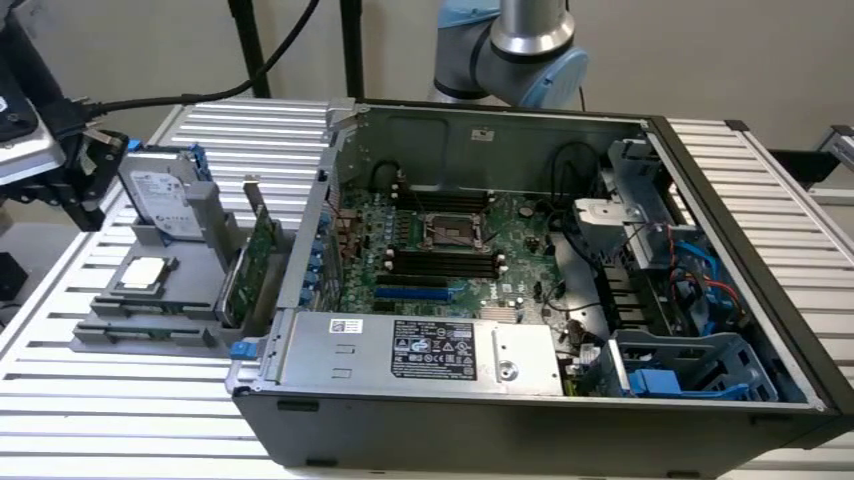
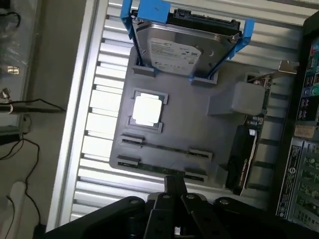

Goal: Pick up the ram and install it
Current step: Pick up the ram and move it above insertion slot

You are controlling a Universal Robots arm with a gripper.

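Gripper (image 2: 175, 185), one: closed, empty. Ram (image 2: 155, 170): beyond its tips, seated in tray (image 2: 182, 119); best gripped squarely, lifted straight.

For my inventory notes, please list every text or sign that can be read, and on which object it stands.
None can be quoted surely.
Too small or blurred: white label on the silver hard drive; black-and-white label on the grey metal computer case; lettering on the black plastic card part.
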